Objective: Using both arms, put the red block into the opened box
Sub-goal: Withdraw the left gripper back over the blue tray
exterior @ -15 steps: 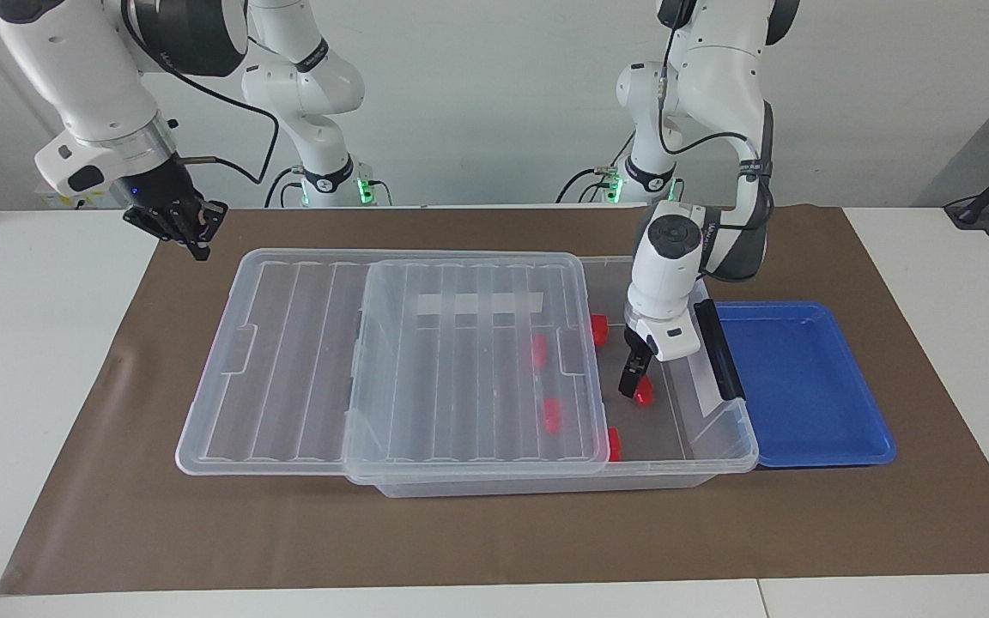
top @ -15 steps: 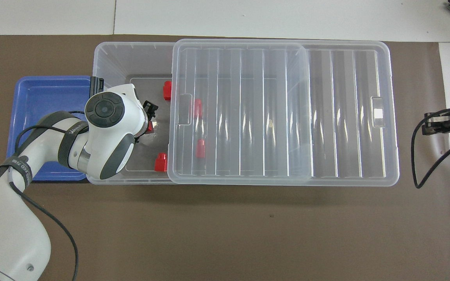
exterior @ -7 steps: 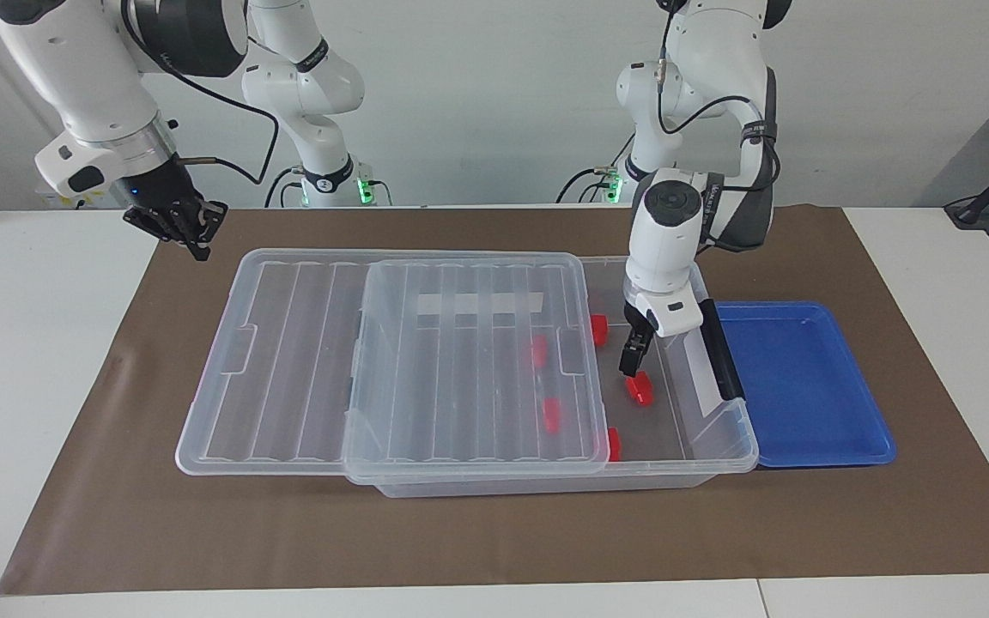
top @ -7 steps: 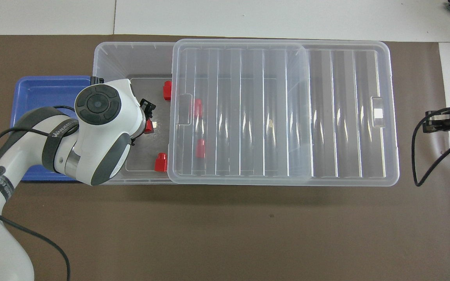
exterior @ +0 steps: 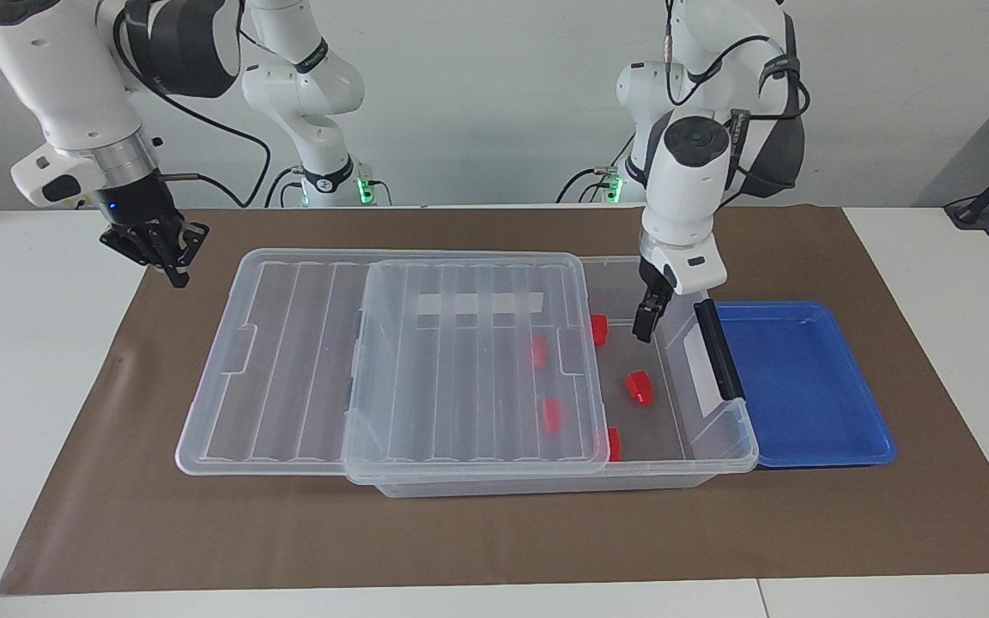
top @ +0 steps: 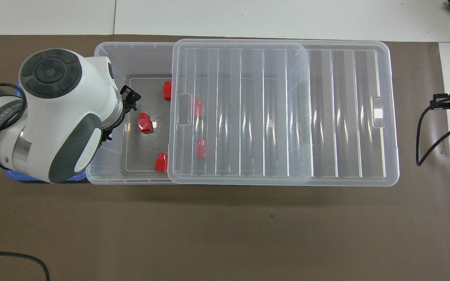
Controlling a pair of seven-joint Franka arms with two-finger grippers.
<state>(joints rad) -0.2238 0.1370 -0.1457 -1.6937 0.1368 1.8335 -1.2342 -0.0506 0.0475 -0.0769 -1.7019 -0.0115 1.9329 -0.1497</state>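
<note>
The box [exterior: 722, 468] is a clear bin whose ribbed lid [exterior: 306, 360] is slid toward the right arm's end, leaving its other end uncovered. A red block [exterior: 639, 387] [top: 145, 123] lies loose on the box floor in the uncovered part. Several more red blocks lie in the box, two of them under the lid. My left gripper [exterior: 645, 324] hangs open and empty over the uncovered part, above the block and apart from it. My right gripper [exterior: 175, 270] is shut and holds nothing, up over the mat past the lid's end.
A shallow blue tray [exterior: 803, 386] lies against the box at the left arm's end, by the black handle [exterior: 720, 352]. A brown mat [exterior: 494, 532] covers the table under everything. The left arm's wrist hides most of the tray in the overhead view.
My left gripper has risen straight up from the red block, which stays on the box floor. The right arm has drifted a little away from the lid.
</note>
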